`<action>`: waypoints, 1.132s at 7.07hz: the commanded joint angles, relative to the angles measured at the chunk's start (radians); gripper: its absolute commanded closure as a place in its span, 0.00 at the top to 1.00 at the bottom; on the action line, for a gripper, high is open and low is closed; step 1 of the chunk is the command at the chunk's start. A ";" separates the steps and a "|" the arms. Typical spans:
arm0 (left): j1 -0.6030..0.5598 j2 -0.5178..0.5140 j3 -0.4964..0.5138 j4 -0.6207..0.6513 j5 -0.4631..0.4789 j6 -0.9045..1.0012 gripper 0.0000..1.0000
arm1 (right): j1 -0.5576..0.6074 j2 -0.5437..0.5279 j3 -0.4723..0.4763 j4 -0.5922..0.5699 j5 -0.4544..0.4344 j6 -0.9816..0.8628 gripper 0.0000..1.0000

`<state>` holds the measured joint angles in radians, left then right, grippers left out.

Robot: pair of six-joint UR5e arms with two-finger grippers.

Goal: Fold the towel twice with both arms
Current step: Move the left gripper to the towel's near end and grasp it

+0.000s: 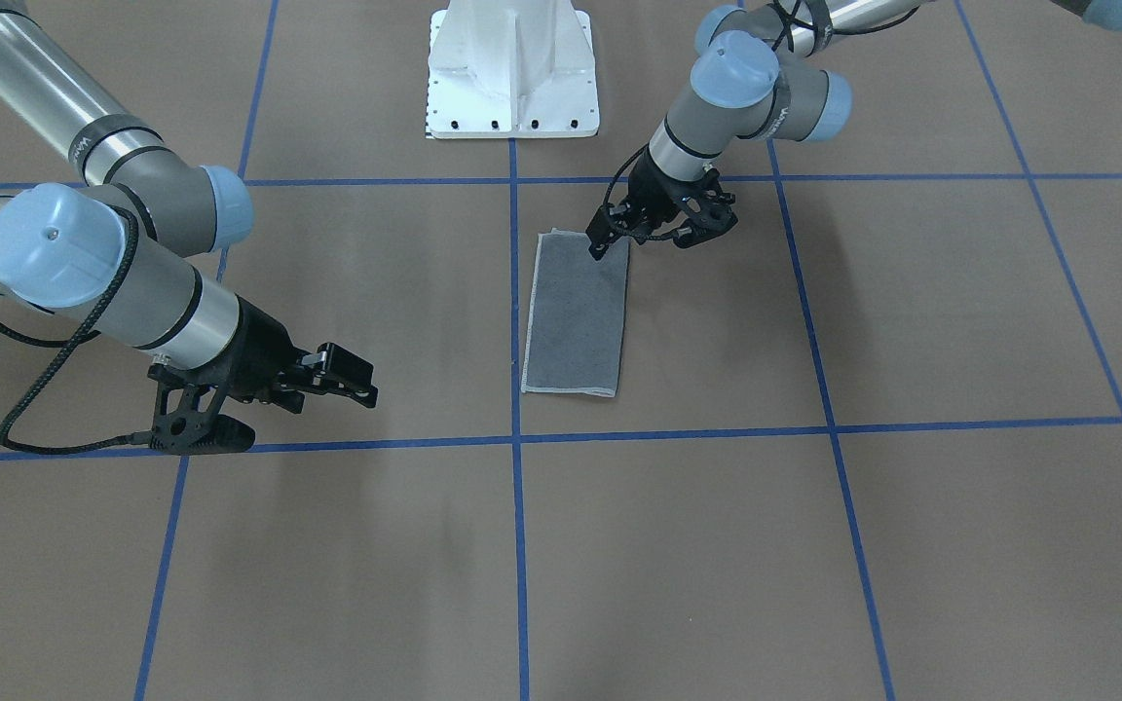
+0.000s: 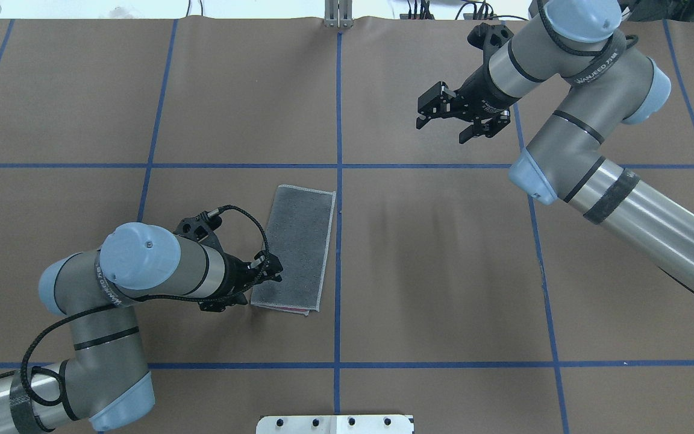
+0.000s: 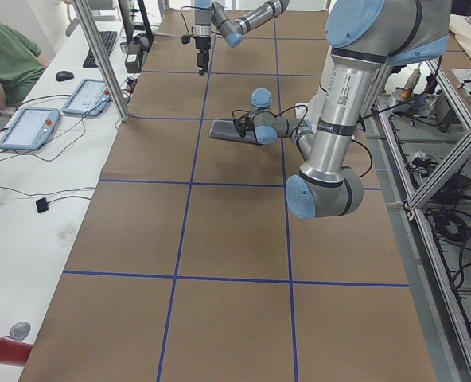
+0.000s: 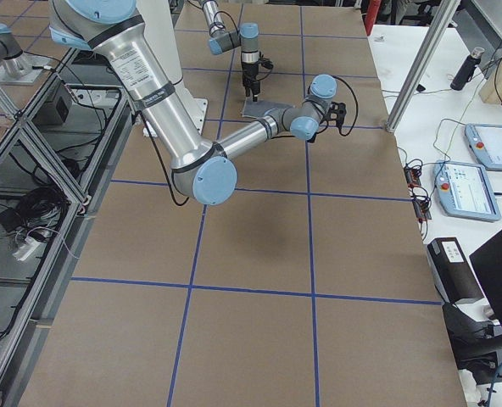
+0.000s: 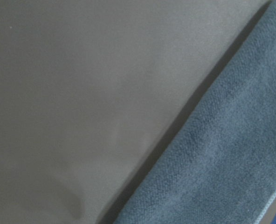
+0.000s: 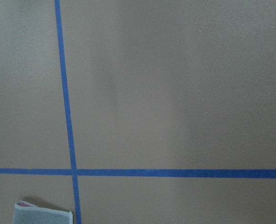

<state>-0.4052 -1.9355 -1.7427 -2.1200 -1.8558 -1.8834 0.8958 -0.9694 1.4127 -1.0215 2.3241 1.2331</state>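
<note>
The towel [image 1: 576, 316] lies flat on the brown table, folded into a narrow rectangle with its grey face up. In the overhead view [image 2: 299, 247] a strip of pink shows at its near short edge. My left gripper [image 1: 644, 243] is open and low at the towel's corner nearest the robot, on my left, with one finger [image 1: 600, 243] at the cloth; it also shows in the overhead view [image 2: 258, 288]. The left wrist view shows only the towel's edge [image 5: 222, 154] and bare table. My right gripper [image 2: 440, 131] is open and empty, far from the towel on the right half of the table.
The white pedestal base [image 1: 512, 68] stands at the robot's side of the table. Blue tape lines [image 2: 338, 241] divide the table; one runs along the towel's right edge. An operator [image 3: 5, 56] and tablets [image 3: 29, 127] are beyond the far edge, behind a metal post [image 3: 100, 56].
</note>
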 commanded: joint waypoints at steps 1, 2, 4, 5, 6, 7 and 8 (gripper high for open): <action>0.000 0.001 0.003 0.000 0.000 0.000 0.70 | 0.000 0.000 0.000 0.000 0.001 -0.003 1.00; 0.000 0.001 0.005 0.000 0.000 0.000 0.55 | 0.000 -0.002 0.000 0.000 0.001 -0.003 1.00; 0.000 0.000 -0.004 0.002 0.000 -0.002 0.22 | 0.000 -0.002 0.000 0.000 0.001 -0.004 1.00; 0.000 0.000 -0.012 0.002 -0.002 -0.003 0.08 | 0.000 -0.002 0.000 0.000 0.001 -0.004 1.00; 0.000 -0.006 -0.014 0.005 -0.005 -0.032 0.00 | 0.000 -0.002 0.000 0.000 0.001 -0.004 1.00; 0.000 -0.011 -0.049 0.041 -0.011 -0.058 0.00 | 0.000 -0.002 0.000 0.000 0.001 -0.004 1.00; 0.008 -0.023 -0.098 0.134 -0.013 -0.060 0.00 | 0.000 -0.003 0.000 0.000 0.001 -0.004 1.00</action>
<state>-0.4027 -1.9475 -1.7918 -2.0673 -1.8647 -1.9300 0.8958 -0.9715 1.4128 -1.0216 2.3255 1.2287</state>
